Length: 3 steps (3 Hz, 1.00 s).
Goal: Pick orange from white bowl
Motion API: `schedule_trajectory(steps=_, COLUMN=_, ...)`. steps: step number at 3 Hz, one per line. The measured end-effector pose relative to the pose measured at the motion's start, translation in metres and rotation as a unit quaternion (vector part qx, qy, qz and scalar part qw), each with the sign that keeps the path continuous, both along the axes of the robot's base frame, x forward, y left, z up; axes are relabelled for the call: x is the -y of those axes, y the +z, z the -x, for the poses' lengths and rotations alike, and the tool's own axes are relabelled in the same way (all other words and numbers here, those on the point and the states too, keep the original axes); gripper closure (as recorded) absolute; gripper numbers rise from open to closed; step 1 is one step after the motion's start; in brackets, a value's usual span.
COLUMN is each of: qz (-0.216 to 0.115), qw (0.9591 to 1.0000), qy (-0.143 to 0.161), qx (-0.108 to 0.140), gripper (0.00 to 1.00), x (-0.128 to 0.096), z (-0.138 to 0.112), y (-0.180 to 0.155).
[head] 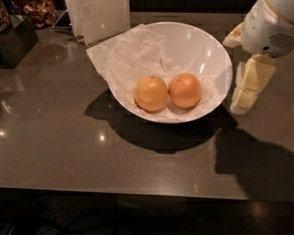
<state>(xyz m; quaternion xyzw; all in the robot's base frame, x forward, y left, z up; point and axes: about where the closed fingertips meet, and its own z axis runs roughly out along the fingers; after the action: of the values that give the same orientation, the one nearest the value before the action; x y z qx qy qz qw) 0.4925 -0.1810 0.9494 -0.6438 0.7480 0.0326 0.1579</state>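
Note:
The white bowl (213, 53) stands in the middle of the dark table, lined with crumpled white paper (132, 58). Two fruits lie side by side in its bottom. The orange (185, 90) is the right one, deeper reddish-orange. The left fruit (151, 93) is paler yellow-orange with a dark stem dot. My gripper (234, 75) is just to the right of the bowl's rim, outside it and above the table, with cream fingers (250, 84) hanging down. It is open and holds nothing.
A white paper sign (100, 9) stands behind the bowl at the back left. A dark box (14, 43) and containers of snacks (36, 9) sit at the far left. The table's front edge (137, 190) runs along the bottom.

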Motion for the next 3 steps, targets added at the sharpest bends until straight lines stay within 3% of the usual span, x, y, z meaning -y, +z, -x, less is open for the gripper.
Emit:
schedule_trajectory(steps=1, qz=-0.021, qw=0.9991, qy=0.026, qx=-0.026, gripper=0.0, x=-0.0224, z=-0.0232, y=-0.0216)
schedule_trajectory(steps=2, qz=-0.022, qw=0.9992, qy=0.025, qx=-0.024, gripper=0.0, x=-0.0233, z=-0.0259, y=-0.0229)
schedule_trajectory(steps=3, qz=-0.05, qw=0.9984, qy=0.012, qx=-0.023, gripper=0.0, x=-0.023, z=-0.0318, y=-0.0282)
